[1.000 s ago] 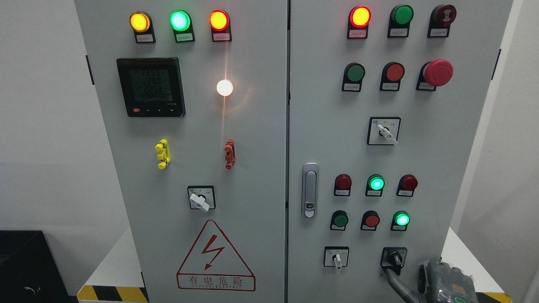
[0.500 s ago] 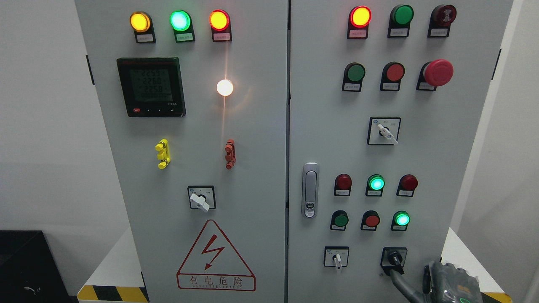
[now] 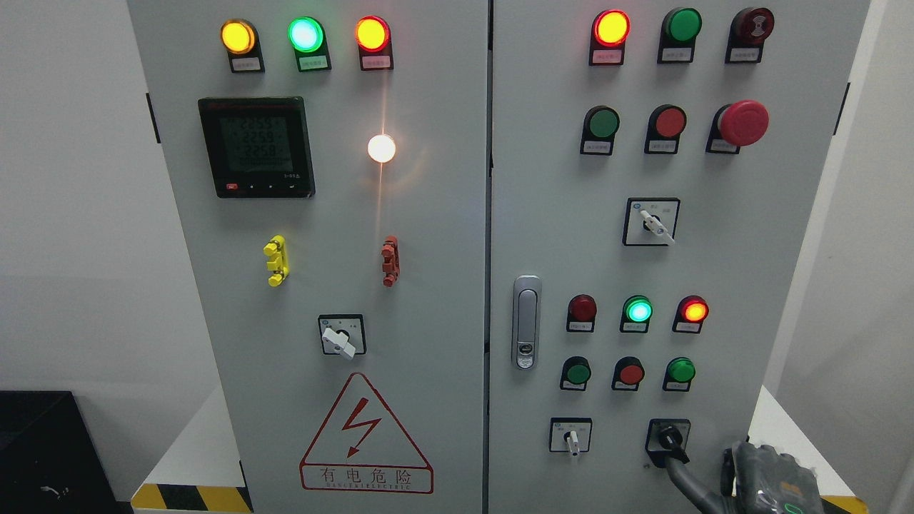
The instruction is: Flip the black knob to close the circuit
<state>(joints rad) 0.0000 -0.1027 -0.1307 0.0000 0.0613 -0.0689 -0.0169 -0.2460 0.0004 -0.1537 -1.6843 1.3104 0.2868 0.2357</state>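
Observation:
The black knob (image 3: 670,437) sits in a black square plate at the lower right of the grey cabinet's right door (image 3: 750,271). Its handle points down and to the right. My right hand (image 3: 707,467) comes in at the bottom right corner. One dark finger (image 3: 684,477) reaches up and touches the lower end of the knob's handle; the hand grips nothing. Above the knob, a red lamp (image 3: 693,310) is lit and the green lamp (image 3: 680,371) below it is dark. My left hand is out of view.
A white-handled selector (image 3: 571,437) sits left of the black knob, another one (image 3: 651,223) higher up. A door latch (image 3: 526,323) is at the right door's left edge. A red mushroom button (image 3: 742,123) juts out at the upper right. The left door carries a meter (image 3: 255,147).
The black knob's handle has swung from down-left to down-right under my finger. The right red lamp has come on and the lower right green lamp has gone out. My hand shifted slightly right.

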